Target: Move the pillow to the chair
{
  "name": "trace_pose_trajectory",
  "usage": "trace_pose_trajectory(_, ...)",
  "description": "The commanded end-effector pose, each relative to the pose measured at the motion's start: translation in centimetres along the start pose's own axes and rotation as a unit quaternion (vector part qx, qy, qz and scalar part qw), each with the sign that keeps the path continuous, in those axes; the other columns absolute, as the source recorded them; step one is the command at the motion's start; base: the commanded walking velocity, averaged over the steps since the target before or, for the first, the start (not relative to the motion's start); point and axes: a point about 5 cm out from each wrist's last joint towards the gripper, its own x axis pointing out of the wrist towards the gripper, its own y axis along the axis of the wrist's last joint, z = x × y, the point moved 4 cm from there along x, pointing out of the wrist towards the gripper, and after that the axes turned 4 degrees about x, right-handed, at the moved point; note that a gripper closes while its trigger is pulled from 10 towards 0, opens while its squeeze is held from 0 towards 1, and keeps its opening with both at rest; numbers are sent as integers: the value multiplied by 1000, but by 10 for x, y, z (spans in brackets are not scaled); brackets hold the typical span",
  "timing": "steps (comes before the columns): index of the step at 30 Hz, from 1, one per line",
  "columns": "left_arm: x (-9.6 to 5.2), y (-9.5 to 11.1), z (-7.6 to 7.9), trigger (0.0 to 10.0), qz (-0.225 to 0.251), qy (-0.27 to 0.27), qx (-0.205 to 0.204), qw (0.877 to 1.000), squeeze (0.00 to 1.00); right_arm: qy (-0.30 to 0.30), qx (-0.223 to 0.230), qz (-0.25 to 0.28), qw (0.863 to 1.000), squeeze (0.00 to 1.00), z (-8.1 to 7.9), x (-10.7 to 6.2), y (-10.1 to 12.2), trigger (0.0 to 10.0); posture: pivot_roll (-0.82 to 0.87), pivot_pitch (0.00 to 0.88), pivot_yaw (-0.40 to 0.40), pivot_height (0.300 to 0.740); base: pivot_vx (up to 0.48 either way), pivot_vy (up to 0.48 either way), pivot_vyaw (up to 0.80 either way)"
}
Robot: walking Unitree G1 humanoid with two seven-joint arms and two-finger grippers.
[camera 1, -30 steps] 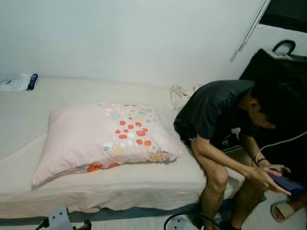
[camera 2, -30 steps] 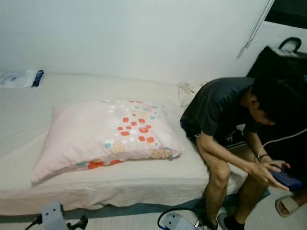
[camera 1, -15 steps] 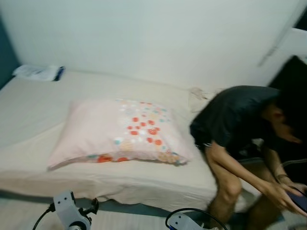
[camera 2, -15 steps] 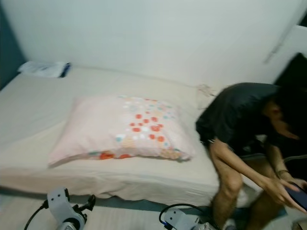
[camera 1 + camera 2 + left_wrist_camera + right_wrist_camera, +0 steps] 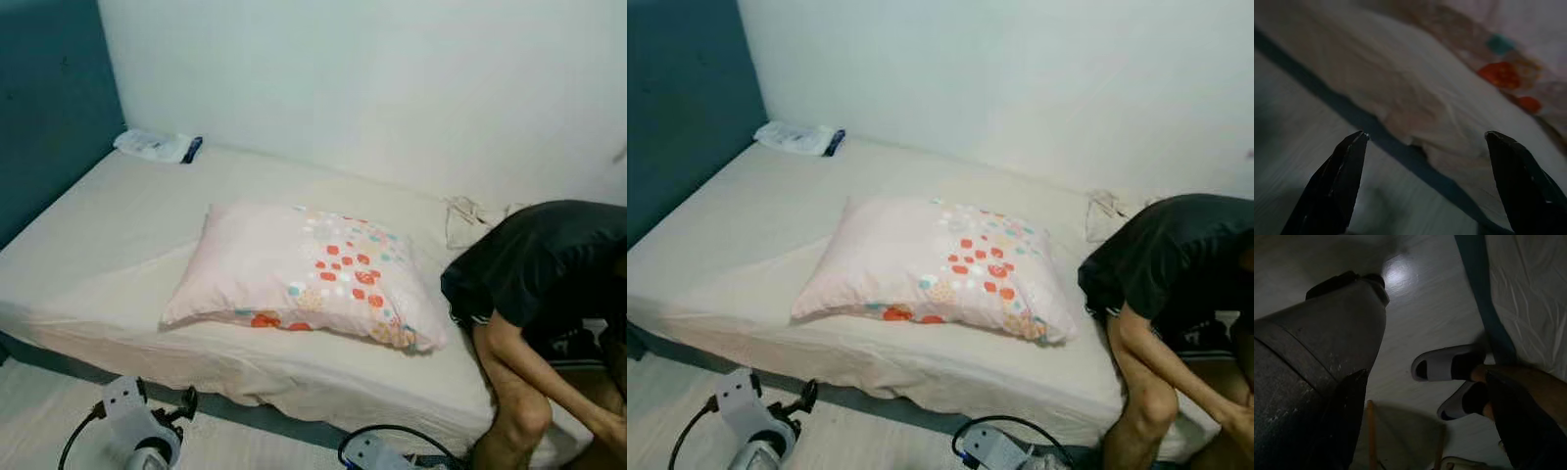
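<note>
A pale pink pillow [image 5: 304, 274] with red, orange and teal patches lies flat near the middle of the bed [image 5: 108, 235], close to its front edge. Low in front of the bed hang my left arm [image 5: 137, 433] and right arm [image 5: 374, 456]. The left gripper [image 5: 1427, 136] is open, pointing at the sheet's hanging edge, with the pillow's patterned rim [image 5: 1508, 73] beyond it. The right gripper [image 5: 1425, 377] is open too, over the floor beside the bed. Nothing is held.
A person in a dark shirt [image 5: 549, 284] sits bent over on the bed's right end, feet in slippers [image 5: 1449, 364] on the floor. A white packet [image 5: 157, 146] lies at the far left corner and a crumpled cloth [image 5: 470, 215] by the wall. A teal wall [image 5: 49, 108] bounds the left.
The camera has swung left, so the teal wall has come into view and the person now sits at the right edge. Pillow and person have not visibly moved on the bed.
</note>
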Motion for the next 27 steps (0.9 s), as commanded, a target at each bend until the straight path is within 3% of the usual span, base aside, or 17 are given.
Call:
trace_pose_trajectory(1, 0, -3, 11, 10000, 4, -23, -6, 1000, 0, -2, 3, -10, 1000, 0, 1, 0, -7, 10000, 177, 49, -166, 730, 0, 0, 0)
trace_pose_trajectory(5, 2, 0, 23, 10000, 16, -53, 1, 998, 0, 1, 7, -9, 1000, 0, 0, 0, -7, 10000, 173, 51, -164, 730, 360, 0, 0)
trace_pose_trajectory(23, -3, -9, 21, 10000, 3, -66, -6, 998, 0, 4, 6, -11, 1000, 0, -3, 1, -9, 10000, 169, 64, -157, 730, 371, 0, 0)
trace_pose_trajectory(27, -4, -11, 17, 10000, -5, -55, -11, 998, 0, 5, 6, -13, 1000, 0, -4, 1, -10, 10000, 166, 69, -155, 730, 0, 0, 0)
